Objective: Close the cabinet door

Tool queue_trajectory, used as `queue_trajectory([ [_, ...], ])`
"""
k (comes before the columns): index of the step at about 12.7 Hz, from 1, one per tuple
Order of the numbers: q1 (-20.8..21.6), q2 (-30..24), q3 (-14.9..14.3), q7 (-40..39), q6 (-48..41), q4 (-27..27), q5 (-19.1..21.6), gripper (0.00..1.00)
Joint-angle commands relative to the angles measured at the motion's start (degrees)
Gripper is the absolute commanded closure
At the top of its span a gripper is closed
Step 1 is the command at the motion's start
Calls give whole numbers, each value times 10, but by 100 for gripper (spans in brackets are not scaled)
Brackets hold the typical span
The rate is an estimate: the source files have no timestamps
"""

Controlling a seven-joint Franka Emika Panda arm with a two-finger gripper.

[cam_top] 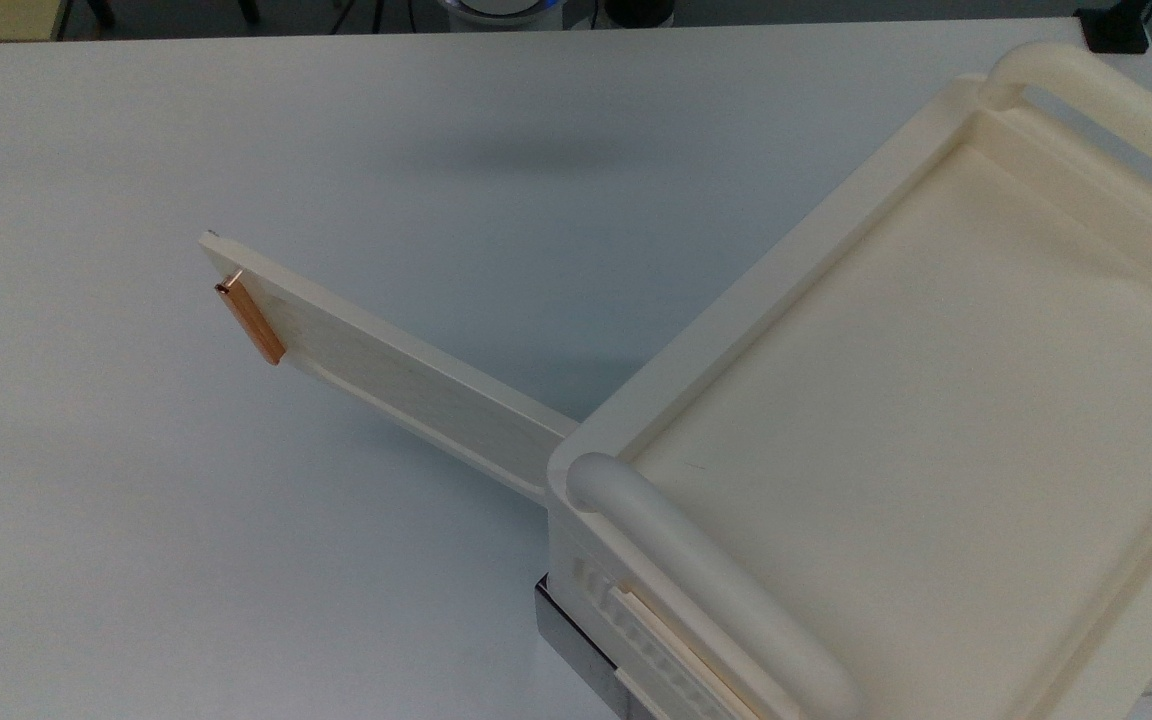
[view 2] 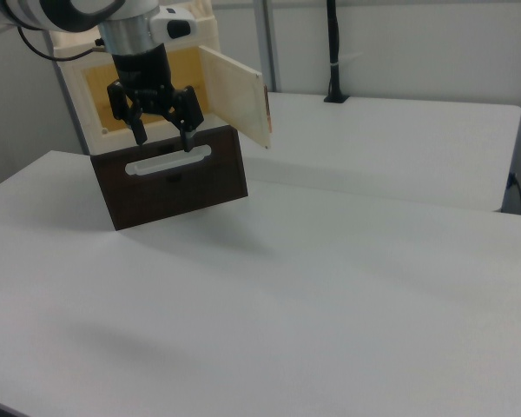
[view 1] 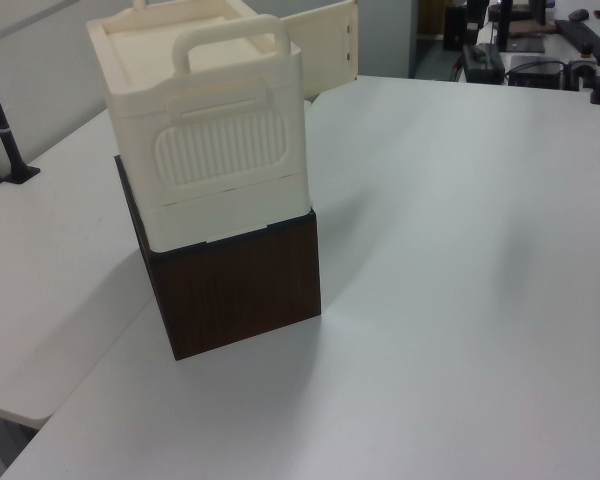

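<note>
1. One cabinet door (cam_top: 406,375), a thin cream panel, stands swung wide open from the front corner of the cabinet (cam_top: 936,420); in the top view it juts toward the top view's left over the worktop (cam_top: 236,560).
2. One copper-orange bar handle (cam_top: 251,322) sits near the door's free edge, far from the hinge.
3. One cream cabinet rests on one dark brown box (view 1: 242,290); two rounded tubular rails, one (cam_top: 726,590) at each end, border its tray-like top.
4. One end effector (view 2: 163,137), black, hangs in front of the cabinet's open cavity in the right view, fingers (view 2: 139,132) spread apart and holding nothing, clear of the door (view 2: 234,94).
5. One pale slot-shaped grip (view 2: 168,162) marks the brown box's front.
6. No brand, label or writing can be read on any item.
</note>
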Motion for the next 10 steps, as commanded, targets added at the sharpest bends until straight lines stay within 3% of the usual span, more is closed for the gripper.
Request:
queue_trajectory([
  [1, 1, -9, 5, -11, 8, -17, -9, 0],
  [10, -1, -7, 4, -12, 15, -14, -8, 0],
])
